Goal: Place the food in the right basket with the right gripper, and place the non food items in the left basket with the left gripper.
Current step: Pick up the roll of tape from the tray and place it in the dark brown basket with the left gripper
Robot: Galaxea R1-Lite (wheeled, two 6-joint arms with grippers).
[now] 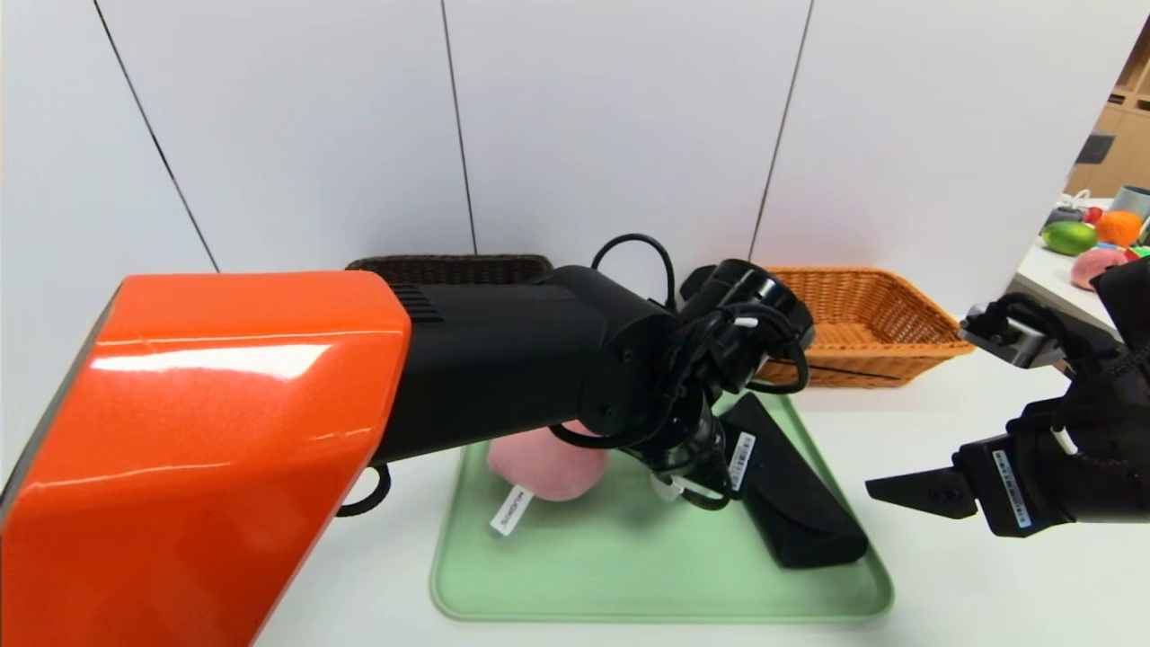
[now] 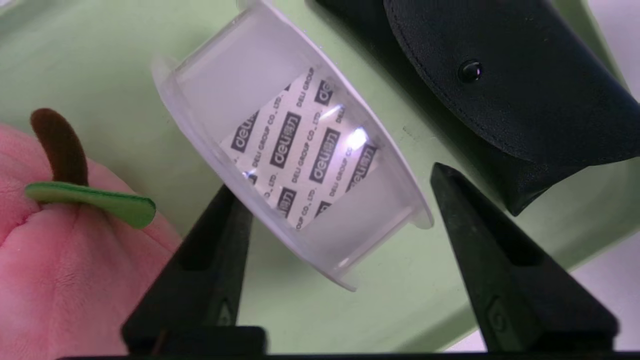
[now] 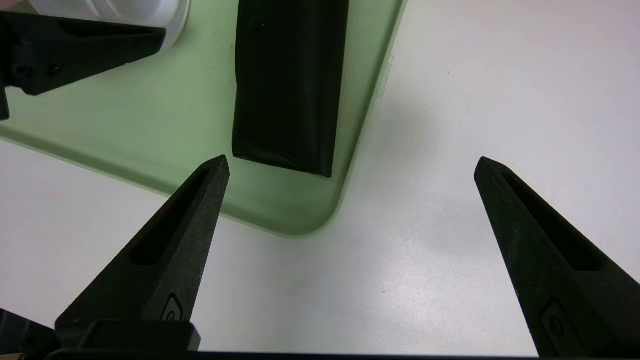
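The left gripper's pincer (image 2: 340, 187) is partly open around the white plastic tape roll (image 2: 300, 145) saying "deli", on the green tray (image 1: 647, 571). The long black case (image 1: 800, 494) lies at four o'clock from the roll; the fuzzy pink peach (image 1: 552, 458) sits at nine. The right gripper (image 3: 352, 160), wide open, waits at the tray's three o'clock.

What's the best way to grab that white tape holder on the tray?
Probably by its two long rims: the tape holder lies slantwise, its narrow width suiting a pinch. I'd come from above, one finger on the side facing the pink plush, the other facing the black case.
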